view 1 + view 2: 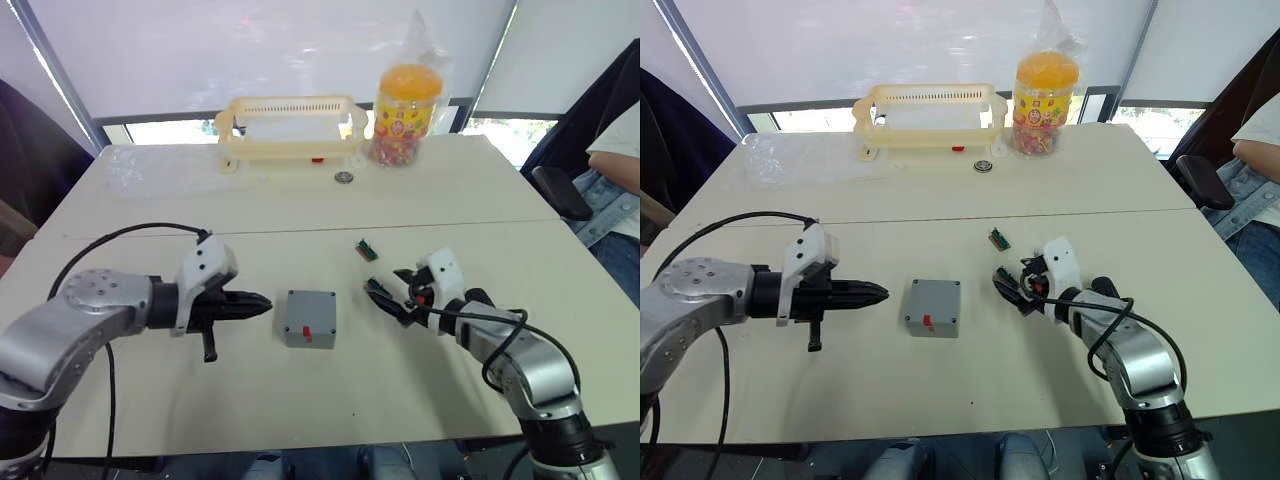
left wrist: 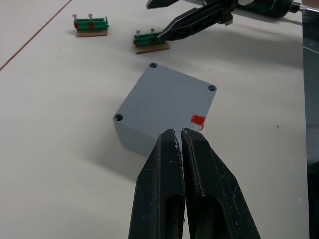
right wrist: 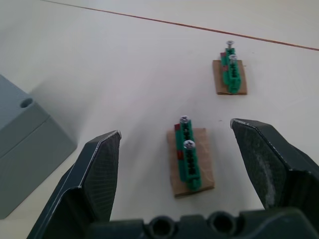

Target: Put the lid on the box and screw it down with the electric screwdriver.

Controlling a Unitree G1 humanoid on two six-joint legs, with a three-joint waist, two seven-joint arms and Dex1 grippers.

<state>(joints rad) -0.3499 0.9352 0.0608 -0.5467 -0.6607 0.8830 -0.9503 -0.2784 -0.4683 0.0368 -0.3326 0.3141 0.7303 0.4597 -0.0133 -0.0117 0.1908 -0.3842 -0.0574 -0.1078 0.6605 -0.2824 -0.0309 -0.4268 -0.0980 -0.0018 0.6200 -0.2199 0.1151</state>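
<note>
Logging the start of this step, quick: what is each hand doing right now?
Left hand: closed, empty, pointing at the box.
Right hand: open, empty, a green screw holder on the table between its fingers.

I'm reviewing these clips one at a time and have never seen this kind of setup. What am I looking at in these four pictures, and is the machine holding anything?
It is a two-armed humanoid robot at a table. Two pictures come from cameras in its head, looking down over both arms. The other two come from cameras on each wrist, looking along that arm's own black fingers.

The left gripper is shut and holds nothing; it points at the grey box, which has its lid on, with a red mark at one edge. The right gripper is open over a small green screw holder on a piece of card; a second holder lies nearby.

At the far side of the table stand a cream basket, a candy jar with an orange lid and a small metal ring.
</note>
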